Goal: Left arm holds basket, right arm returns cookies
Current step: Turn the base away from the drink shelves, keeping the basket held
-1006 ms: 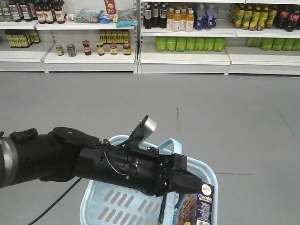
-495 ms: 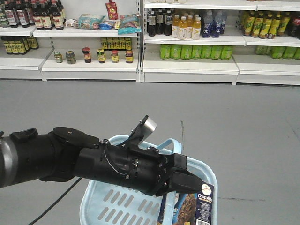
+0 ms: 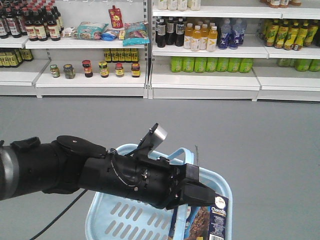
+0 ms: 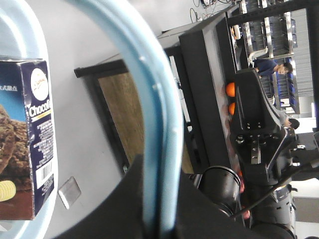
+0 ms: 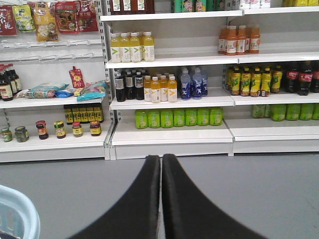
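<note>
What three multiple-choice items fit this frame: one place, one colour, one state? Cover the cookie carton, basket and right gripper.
1. Where is the dark navy rectangular cookie carton relative to the light blue slotted plastic basket?
A standing inside it; B hanging outside its rim; C underneath it.
2. What colour is the basket's hoop handle?
A red; B light blue; C black.
3. What state is the black right gripper in?
A wide open; B shut, nothing held; C shut on the carton.

Answers:
1 A, the carton rises from inside the rim.
2 B, the left wrist view shows a pale blue hoop.
3 B, its fingers meet with nothing between them.
</note>
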You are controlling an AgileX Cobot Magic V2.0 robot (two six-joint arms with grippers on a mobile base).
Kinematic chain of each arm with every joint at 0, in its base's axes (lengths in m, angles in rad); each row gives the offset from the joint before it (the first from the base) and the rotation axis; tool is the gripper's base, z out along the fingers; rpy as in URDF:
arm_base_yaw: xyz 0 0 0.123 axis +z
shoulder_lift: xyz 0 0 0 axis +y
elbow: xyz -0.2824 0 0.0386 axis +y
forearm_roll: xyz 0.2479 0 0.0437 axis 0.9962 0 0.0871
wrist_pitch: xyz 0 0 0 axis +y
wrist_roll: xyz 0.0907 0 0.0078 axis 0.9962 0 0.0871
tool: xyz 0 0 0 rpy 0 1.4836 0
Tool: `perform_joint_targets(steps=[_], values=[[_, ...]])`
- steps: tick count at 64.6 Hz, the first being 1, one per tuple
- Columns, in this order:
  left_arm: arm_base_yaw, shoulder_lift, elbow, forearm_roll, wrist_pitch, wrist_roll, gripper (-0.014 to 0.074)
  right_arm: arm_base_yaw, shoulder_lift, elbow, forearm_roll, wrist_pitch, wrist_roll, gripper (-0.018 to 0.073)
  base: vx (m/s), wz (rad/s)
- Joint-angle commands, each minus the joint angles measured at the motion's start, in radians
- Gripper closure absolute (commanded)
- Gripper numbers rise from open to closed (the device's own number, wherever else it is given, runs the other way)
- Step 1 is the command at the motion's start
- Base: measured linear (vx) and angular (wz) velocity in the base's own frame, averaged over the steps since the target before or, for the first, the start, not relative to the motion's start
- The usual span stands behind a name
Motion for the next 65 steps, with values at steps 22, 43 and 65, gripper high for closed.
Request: perform_joint_targets(steps=[22, 43, 65], values=[[0.0, -0.054, -0.025, -0.099, 0.05, 0.005, 0.0603, -0.006, -0.012, 0.004, -0.003, -0.072, 0.002, 0.0567, 0.34, 0.01], [0.0, -0.054, -0.025, -0.099, 0.048, 0.005, 0.0603, -0.006, -0.012, 0.004, -0.003, -0.072, 0.002, 0.0567, 0.33, 0.02], [0.0, -0.054, -0.025, -0.099, 0.048, 0.005, 0.0603, -0.006, -0.012, 0.004, -0.003, -0.072, 0.002, 0.0567, 0.33, -0.01]])
